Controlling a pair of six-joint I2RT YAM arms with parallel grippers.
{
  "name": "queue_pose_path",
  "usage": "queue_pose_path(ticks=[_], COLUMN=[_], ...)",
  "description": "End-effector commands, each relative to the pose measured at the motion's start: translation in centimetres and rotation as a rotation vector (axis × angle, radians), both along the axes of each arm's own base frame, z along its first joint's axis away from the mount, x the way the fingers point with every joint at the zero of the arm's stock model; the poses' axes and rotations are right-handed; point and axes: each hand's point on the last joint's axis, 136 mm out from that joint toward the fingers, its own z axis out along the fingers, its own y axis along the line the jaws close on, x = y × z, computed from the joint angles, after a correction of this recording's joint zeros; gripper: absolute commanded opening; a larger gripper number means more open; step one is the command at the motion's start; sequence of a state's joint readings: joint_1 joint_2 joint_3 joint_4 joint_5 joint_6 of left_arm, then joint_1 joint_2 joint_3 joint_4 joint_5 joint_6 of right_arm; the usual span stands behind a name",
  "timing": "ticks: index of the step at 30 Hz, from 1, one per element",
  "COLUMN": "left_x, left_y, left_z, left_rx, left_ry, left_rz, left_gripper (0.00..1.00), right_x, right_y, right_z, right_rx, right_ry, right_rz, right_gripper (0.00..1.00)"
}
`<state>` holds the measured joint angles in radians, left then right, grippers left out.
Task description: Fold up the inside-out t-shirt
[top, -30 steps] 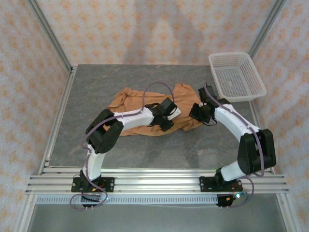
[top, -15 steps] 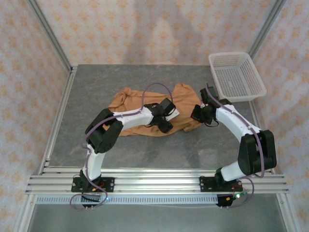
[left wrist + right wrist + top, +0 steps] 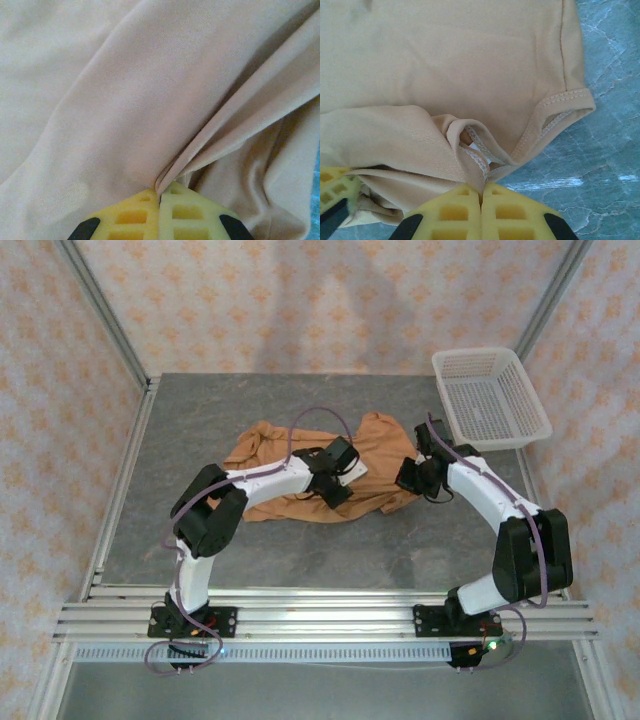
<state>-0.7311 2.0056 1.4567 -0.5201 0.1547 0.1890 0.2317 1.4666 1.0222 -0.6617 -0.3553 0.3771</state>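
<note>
The inside-out t-shirt (image 3: 280,455), orange-tan and rumpled, lies in the middle of the grey table. My left gripper (image 3: 335,490) sits over its near middle part. In the left wrist view my left gripper (image 3: 160,192) is shut, a ridge of the t-shirt (image 3: 125,100) pinched between its yellow fingertips. My right gripper (image 3: 412,478) is at the shirt's right edge. In the right wrist view my right gripper (image 3: 481,192) is shut on a bunched seam of the t-shirt (image 3: 445,55), by a hemmed corner with white stitching.
A white plastic basket (image 3: 490,398) stands at the back right corner of the table. Bare grey tabletop (image 3: 330,550) lies between the shirt and the arm bases. Patterned walls and metal frame posts close in the table.
My left gripper has closed on a fold of the shirt and shifted slightly back and left. The right arm has stayed nearly still, holding the shirt's edge.
</note>
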Motion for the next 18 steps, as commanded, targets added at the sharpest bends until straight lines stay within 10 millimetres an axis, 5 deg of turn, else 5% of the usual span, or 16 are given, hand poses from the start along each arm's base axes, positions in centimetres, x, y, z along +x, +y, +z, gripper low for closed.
queue_pose_path(ticks=[1,5,8,15,18], left_x=[1.1,1.2,0.7,-0.7,-1.0], left_y=[1.2,0.8,-0.2,-2.1,-2.3], left_z=[3.6,9.1,11.0,9.8,9.0], left_rx=[0.006,-0.09,-0.175,-0.276,-0.291], left_ry=[-0.03,-0.069,-0.04,0.112,0.145], left_rz=[0.088,0.135,0.15,0.199,0.216], left_gripper=[0.0,0.0,0.0,0.0,0.0], right_x=[0.4,1.0,2.2,4.8,4.3], right_y=[-1.8,-3.1,-2.6,-1.1,0.2], right_z=[0.9,0.2,0.1,-1.0,-0.8], right_rx=[-0.087,-0.172,-0.156,-0.091,-0.007], right_ry=[-0.024,-0.02,-0.037,-0.048,-0.018], right_rz=[-0.011,-0.019,-0.008,-0.013,-0.035], right_gripper=[0.0,0.0,0.0,0.01,0.26])
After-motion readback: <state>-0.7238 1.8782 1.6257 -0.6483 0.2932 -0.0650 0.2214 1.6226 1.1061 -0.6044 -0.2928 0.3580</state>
